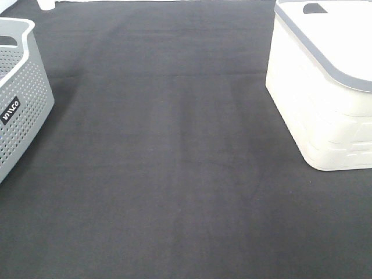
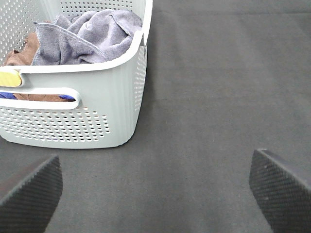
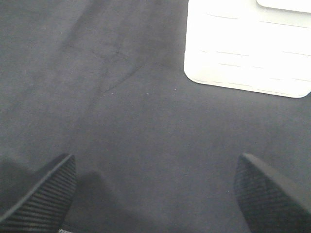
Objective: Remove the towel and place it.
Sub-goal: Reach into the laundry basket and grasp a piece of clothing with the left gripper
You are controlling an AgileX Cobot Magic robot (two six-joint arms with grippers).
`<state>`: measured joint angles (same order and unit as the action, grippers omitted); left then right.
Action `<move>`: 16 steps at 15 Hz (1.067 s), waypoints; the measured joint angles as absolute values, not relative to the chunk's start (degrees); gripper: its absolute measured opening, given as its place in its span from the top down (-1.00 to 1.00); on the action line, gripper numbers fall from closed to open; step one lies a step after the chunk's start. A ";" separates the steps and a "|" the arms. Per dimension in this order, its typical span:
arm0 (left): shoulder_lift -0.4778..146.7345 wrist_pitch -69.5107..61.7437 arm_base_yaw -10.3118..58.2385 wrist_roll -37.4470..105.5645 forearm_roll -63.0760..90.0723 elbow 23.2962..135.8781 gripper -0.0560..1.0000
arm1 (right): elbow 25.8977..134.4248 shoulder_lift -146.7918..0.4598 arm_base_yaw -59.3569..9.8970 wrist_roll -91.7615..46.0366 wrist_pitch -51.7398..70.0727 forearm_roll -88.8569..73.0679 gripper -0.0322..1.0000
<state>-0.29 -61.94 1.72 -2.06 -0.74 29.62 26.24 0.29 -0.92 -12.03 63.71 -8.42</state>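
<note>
The grey-lavender towel [image 2: 87, 36] lies crumpled inside the grey perforated basket [image 2: 112, 97], on top of a brown cloth [image 2: 22, 53]. The basket also shows at the left edge of the exterior view [image 1: 20, 99], where the towel is hidden. My left gripper [image 2: 155, 194] is open and empty over the black table covering, short of the basket. My right gripper [image 3: 155, 194] is open and empty above the black covering, near the white bin [image 3: 248, 53]. Neither gripper shows in the exterior view.
A white bin with a grey rim [image 1: 325, 93] stands at the right of the table. A yellow item [image 2: 9, 77] and a blue one [image 2: 7, 95] lie in the basket too. Black covering [image 1: 174, 163] spans the space between basket and bin.
</note>
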 joint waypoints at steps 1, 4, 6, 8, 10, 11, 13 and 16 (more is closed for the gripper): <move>-0.29 -61.94 1.72 -1.95 -0.74 29.62 -0.97 | 26.24 0.29 -0.92 -12.03 63.71 -8.42 -0.70; -0.29 -61.94 1.72 -1.95 -0.74 29.62 -0.97 | 26.24 0.29 -0.92 -12.03 63.71 -8.42 -0.70; -0.29 -61.94 1.72 -1.89 -0.86 29.62 -0.97 | 26.24 0.29 -0.92 -12.03 63.71 -8.42 -0.70; -0.29 -61.94 1.72 -1.89 -0.86 29.62 -0.97 | 26.24 0.29 -0.92 -12.03 63.71 -8.42 -0.70; -0.29 -61.94 1.72 -1.89 -0.86 29.62 -0.97 | 26.24 0.29 -0.92 -12.03 63.71 -8.42 -0.70; -0.29 -61.94 1.72 -1.89 -0.86 29.62 -0.97 | 26.24 0.29 -0.92 -12.03 63.71 -8.42 -0.70; -0.29 -61.94 1.72 -1.89 -0.86 29.62 -0.97 | 26.24 0.29 -0.92 -12.03 63.71 -8.42 -0.70; -0.29 -61.94 1.72 -1.89 -0.86 29.62 -0.97 | 26.24 0.29 -0.92 -12.03 63.71 -8.42 -0.70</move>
<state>-0.29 -61.94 1.72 -1.89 -0.86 29.62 26.24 0.29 -0.92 -12.03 63.71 -8.42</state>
